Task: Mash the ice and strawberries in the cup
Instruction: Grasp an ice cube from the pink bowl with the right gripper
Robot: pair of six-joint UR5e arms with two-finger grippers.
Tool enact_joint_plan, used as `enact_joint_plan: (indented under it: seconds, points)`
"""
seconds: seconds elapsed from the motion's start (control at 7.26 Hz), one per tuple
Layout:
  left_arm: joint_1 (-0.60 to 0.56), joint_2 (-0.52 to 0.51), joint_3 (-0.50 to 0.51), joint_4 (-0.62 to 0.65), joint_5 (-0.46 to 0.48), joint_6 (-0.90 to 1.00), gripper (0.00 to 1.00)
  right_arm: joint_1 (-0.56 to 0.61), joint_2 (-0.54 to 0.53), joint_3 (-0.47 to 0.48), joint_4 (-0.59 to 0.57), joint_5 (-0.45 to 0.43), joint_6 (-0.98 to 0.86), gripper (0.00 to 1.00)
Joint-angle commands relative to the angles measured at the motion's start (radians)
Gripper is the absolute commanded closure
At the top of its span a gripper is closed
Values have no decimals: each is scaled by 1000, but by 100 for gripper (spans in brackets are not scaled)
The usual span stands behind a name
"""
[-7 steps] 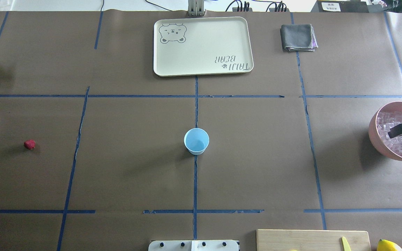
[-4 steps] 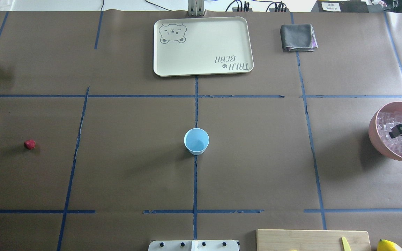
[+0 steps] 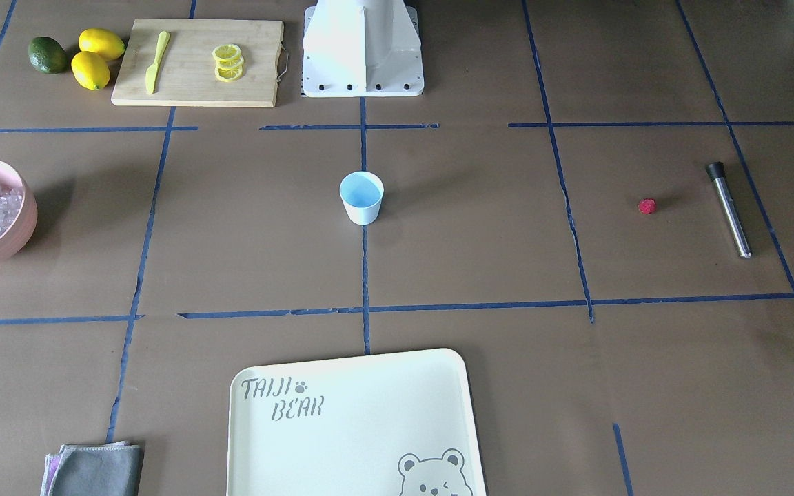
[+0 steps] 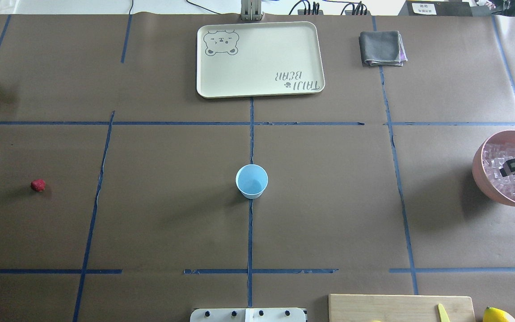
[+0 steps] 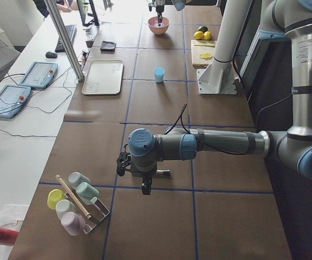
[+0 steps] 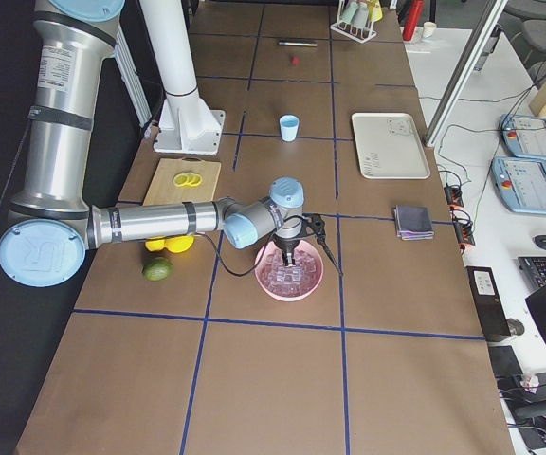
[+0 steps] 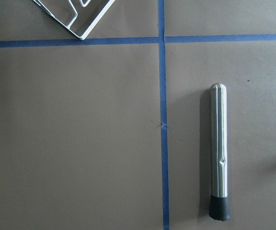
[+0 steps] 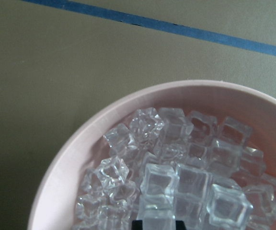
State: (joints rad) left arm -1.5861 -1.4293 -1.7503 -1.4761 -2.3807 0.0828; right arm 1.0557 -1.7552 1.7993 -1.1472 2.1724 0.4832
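The cup point(image 4: 251, 180), white outside and light blue inside, stands upright and empty at the table's centre. A small red strawberry point(image 4: 38, 185) lies far to the left. The ice point(image 8: 176, 158) fills a pink bowl point(image 4: 481, 174) at the right edge. My right gripper point(image 4: 514, 166) reaches down into that bowl among the cubes; it is partly open, but I cannot tell whether it is opening or closing. My left gripper point(image 5: 145, 187) hangs over the table's left end above a steel muddler point(image 7: 219, 153). It shows only in the exterior left view, so I cannot tell its state.
A cream bear tray point(image 4: 259, 58) and a folded grey cloth point(image 4: 382, 48) lie at the far side. Near the robot's base is a cutting board point(image 3: 197, 62) with lemon slices and a yellow knife, with lemons point(image 3: 97, 55) beside it. A rack of cups point(image 5: 77, 203) stands at the left end.
The right gripper's fingers have shifted slightly inside the pink bowl. The cup, strawberry and muddler have not moved.
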Motion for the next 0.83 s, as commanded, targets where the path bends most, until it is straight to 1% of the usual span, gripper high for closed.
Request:
enact_joint_plan:
  seconds: [0.0, 0.14, 0.28, 0.41, 0.55, 0.69]
  points:
    - [0, 1, 0, 2, 0, 0, 0, 9, 2, 38, -6, 12, -6, 82]
    - [0, 1, -2, 2, 0, 0, 0, 36, 2, 87, -31, 15, -6, 87]
    - [-2, 1, -2, 2, 0, 0, 0, 38, 17, 166, -140, 14, -6, 91]
    - [0, 1, -2, 2, 0, 0, 0, 44, 128, 199, -287, 12, -2, 91]
    - [0, 1, -2, -6, 0, 0, 0, 26, 243, 198, -380, 6, 8, 92]
    - [0, 1, -8, -7, -2, 0, 0, -5, 335, 192, -444, 3, 12, 96]
